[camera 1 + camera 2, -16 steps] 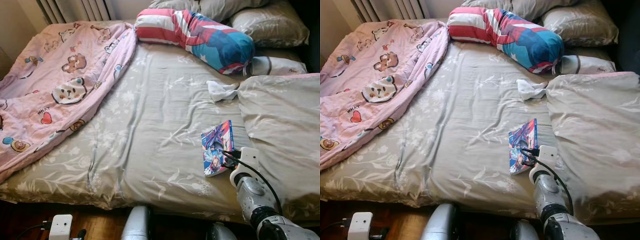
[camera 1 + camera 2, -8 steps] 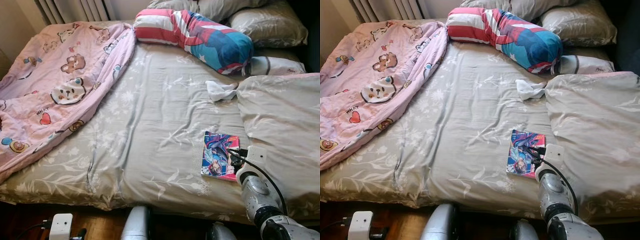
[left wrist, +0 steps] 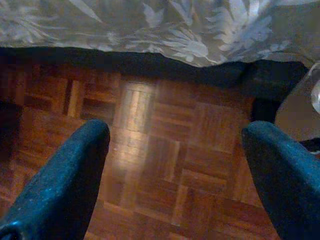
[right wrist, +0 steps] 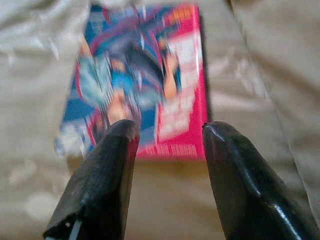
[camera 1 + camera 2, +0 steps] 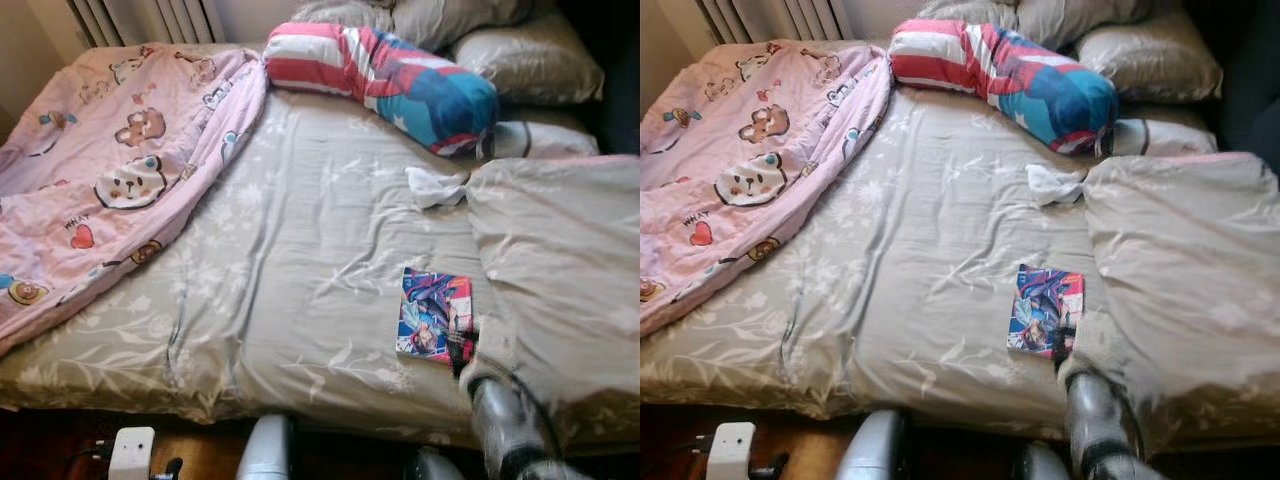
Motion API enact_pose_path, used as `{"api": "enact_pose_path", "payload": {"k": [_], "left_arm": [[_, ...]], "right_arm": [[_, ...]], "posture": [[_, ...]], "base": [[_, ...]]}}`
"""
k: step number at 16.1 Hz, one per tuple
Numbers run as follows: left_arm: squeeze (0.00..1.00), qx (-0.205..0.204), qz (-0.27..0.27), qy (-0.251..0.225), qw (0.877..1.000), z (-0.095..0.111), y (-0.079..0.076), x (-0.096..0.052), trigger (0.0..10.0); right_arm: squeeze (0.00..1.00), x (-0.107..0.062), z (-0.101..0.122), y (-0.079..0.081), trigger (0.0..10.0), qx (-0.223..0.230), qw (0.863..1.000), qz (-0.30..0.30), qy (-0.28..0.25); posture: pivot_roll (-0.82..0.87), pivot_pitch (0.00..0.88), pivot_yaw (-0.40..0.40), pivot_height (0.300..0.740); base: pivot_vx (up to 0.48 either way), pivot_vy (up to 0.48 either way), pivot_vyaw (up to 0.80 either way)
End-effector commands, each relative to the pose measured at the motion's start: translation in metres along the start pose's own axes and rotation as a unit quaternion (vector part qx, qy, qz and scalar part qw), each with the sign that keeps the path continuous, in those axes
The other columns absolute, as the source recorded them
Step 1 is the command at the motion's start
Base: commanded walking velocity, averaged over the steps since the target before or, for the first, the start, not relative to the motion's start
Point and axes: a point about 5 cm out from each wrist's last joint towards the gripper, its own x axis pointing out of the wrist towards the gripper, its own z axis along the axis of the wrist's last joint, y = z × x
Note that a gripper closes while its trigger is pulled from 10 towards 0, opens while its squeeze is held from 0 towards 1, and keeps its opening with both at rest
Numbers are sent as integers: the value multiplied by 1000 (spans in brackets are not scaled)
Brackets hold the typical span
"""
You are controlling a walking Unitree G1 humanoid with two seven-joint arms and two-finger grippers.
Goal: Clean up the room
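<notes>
The right claw (image 4: 167, 137) has its two black fingers (image 4: 107, 165) spread apart and grips nothing. It hovers just beside the near edge of a comic book (image 4: 140, 80), with the left finger overlapping the book's lower edge in the wrist view; whether it touches the cover cannot be told, as the picture is blurred. The book lies flat, cover up, on the grey leaf-patterned sheet (image 5: 300, 250) of a bed, near the front edge and right beside a grey duvet (image 5: 560, 260) bunched on the right. The right arm (image 5: 505, 415) reaches up from below the bed's edge, blurred.

The left claw (image 3: 175, 150) hangs low with its fingers wide apart, holding nothing, above a wooden parquet floor (image 3: 165, 150) by the bed's hanging sheet.

On the bed, a pink blanket (image 5: 100, 170) with bear prints lies heaped on the left. A striped red, white and blue bolster (image 5: 380, 75) lies across the head, with grey pillows (image 5: 530, 60) behind it. A small white cloth (image 5: 432, 185) sits crumpled between the bolster and the duvet.
</notes>
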Motion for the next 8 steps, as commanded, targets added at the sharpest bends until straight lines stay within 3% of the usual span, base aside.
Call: {"api": "enact_pose_path", "payload": {"k": [1,4,6,8], "left_arm": [[0,-4,3,26,1000,-12,-1,-3,10000],[0,-9,-2,31,999,-13,-10,-2,10000],[0,-10,-9,34,999,-13,-16,-2,10000],[0,-5,-13,35,999,-13,-18,-1,10000]], "right_arm": [[0,-9,-27,-3,10000,-23,999,-3,47],[0,-26,-65,-14,10000,-74,990,-6,117],[0,-43,-95,-32,10000,-56,981,-45,179],[0,-54,-111,-34,10000,-39,976,-54,208]], "posture": [[176,97,26,647],[157,69,10,656],[152,56,9,674],[152,47,11,693]], "base": [[0,0,0],[0,0,0],[0,0,0],[0,0,0]]}}
